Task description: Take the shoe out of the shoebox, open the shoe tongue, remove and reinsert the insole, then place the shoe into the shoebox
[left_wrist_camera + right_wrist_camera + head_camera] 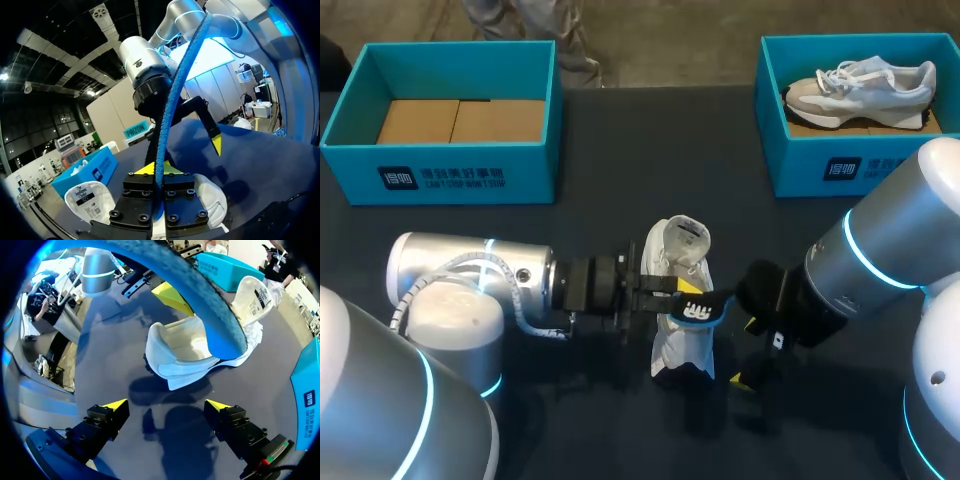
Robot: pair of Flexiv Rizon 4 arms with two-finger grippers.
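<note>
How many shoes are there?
2. One shoe lies in the right box; the other stands on the table, its blue insole clamped in the left gripper. None seem hidden.

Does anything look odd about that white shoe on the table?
The white shoe has its blue insole out, pinched in the left gripper and arching over it; its tongue is pulled open. No damage visible.

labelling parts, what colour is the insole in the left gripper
The insole is blue, shown best in the right wrist view.
</note>
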